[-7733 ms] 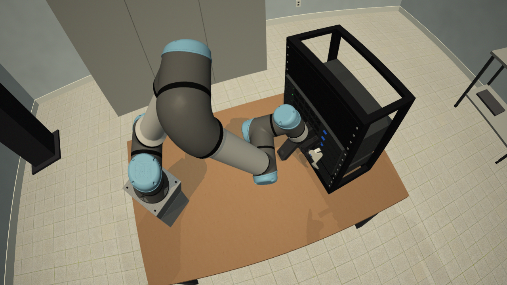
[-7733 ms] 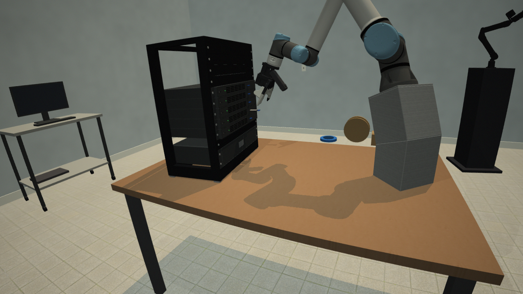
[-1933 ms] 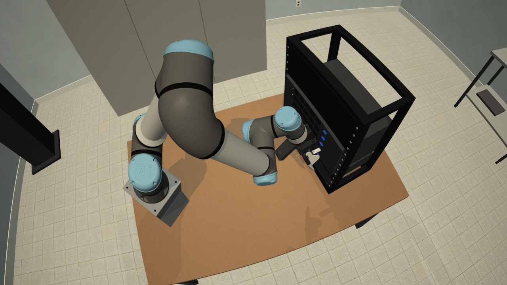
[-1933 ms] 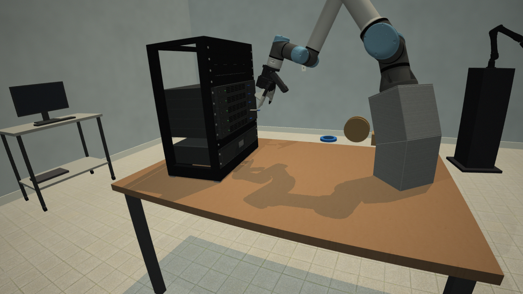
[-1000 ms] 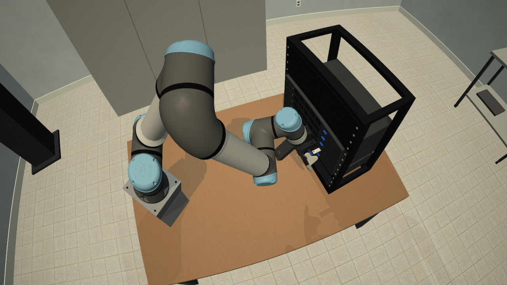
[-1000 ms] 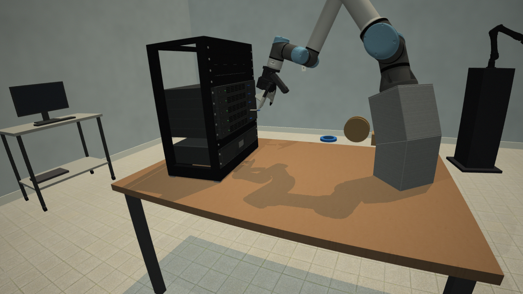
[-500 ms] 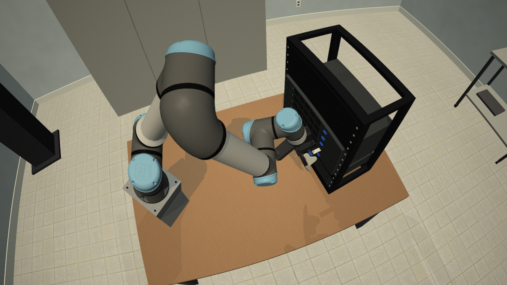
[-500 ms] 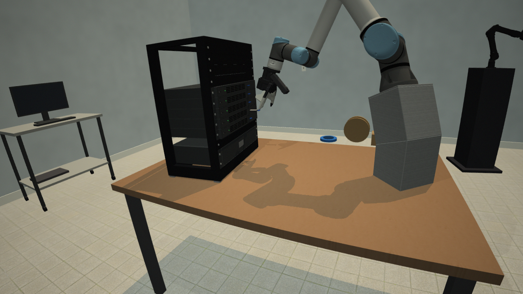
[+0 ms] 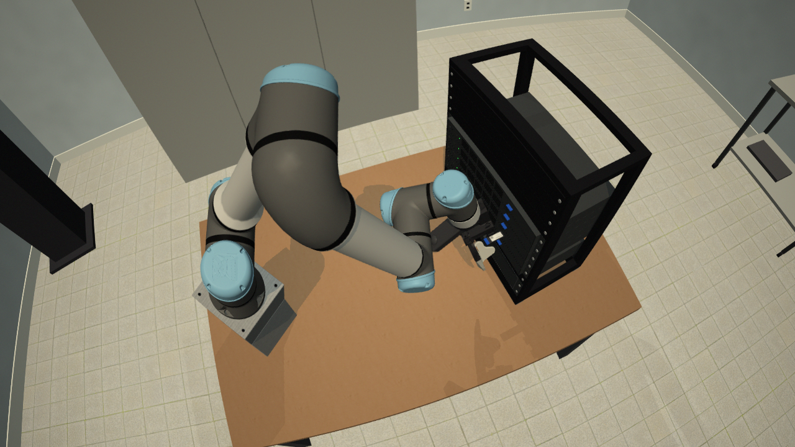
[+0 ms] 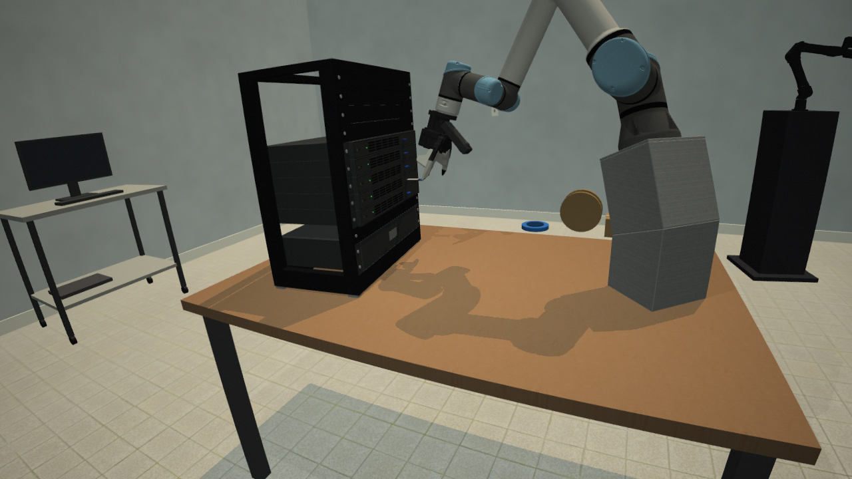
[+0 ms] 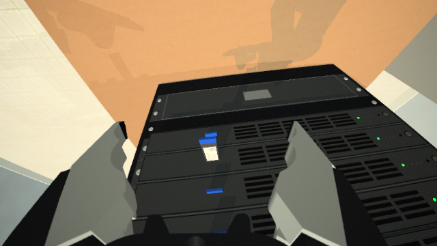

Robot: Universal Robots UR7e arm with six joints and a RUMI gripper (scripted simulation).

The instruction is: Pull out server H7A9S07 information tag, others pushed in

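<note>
One information tag (image 9: 495,236) (image 10: 414,179) (image 11: 211,152) stands out from the front of your rack (image 9: 608,122) (image 10: 336,178) (image 11: 246,74); your gripper (image 9: 482,256) (image 10: 432,176) (image 11: 208,122) is wide open near it; you cannot read its service number.

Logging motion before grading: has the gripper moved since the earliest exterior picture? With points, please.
Yes: in the exterior view the gripper (image 9: 487,260) (image 10: 432,175) (image 11: 208,122) is lower, slightly farther from the rack (image 9: 572,186) (image 10: 333,178) (image 11: 246,78).
</note>
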